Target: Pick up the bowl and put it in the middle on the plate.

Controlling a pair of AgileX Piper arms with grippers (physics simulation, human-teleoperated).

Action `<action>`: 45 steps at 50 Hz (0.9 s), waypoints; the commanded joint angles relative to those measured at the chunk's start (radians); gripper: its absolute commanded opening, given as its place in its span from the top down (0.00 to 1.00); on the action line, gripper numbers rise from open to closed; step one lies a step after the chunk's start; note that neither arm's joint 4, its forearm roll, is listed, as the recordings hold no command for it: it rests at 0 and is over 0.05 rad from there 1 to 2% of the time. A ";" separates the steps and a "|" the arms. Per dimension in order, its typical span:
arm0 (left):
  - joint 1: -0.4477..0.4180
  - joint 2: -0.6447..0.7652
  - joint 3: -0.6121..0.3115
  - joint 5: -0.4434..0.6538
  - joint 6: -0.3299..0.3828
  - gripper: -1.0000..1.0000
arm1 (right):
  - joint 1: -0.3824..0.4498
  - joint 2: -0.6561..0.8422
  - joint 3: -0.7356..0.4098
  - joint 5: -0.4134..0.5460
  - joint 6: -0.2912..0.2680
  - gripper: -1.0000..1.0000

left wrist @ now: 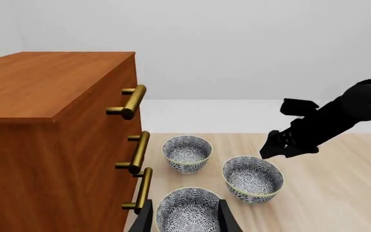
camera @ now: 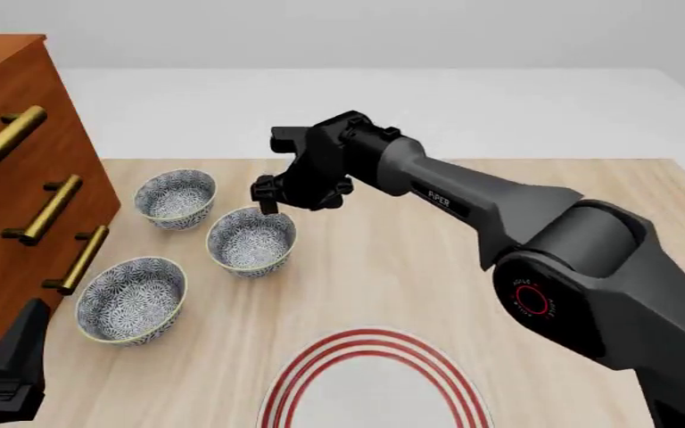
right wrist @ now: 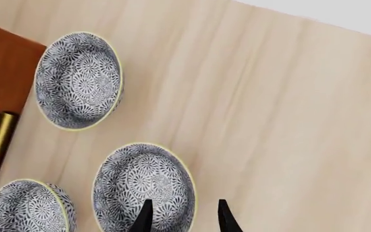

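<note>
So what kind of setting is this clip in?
A simulated tabletop, likely a bare home-style mock-up: a light wood table against blank pale walls, a wooden drawer cabinet with brass handles, three patterned bowls and a red-ringed plate.

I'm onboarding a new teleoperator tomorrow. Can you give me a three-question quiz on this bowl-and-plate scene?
1. How many patterned bowls stand on the table?
2. True or false: the right gripper is above the far rim of the middle bowl.
3. Where is the plate? A) under the bowls B) at the near table edge, holding nothing C) on the wooden drawer cabinet

Key: 1. three; 2. true, open, one finger inside the rim and one outside; 3. B
</note>
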 commanded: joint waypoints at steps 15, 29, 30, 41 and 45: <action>0.000 0.000 0.000 0.000 0.000 0.00 | 0.014 0.045 0.020 -0.018 0.026 0.00; 0.000 0.000 0.000 0.000 0.000 0.00 | 0.008 0.067 0.019 -0.026 0.028 0.00; 0.000 0.000 0.000 0.000 0.000 0.00 | 0.007 0.070 0.018 -0.026 0.028 0.00; 0.000 0.000 0.000 0.000 0.000 0.00 | 0.008 0.086 0.021 -0.034 0.032 0.00; 0.000 0.000 0.000 0.000 0.000 0.00 | 0.012 0.085 0.027 -0.038 0.039 0.00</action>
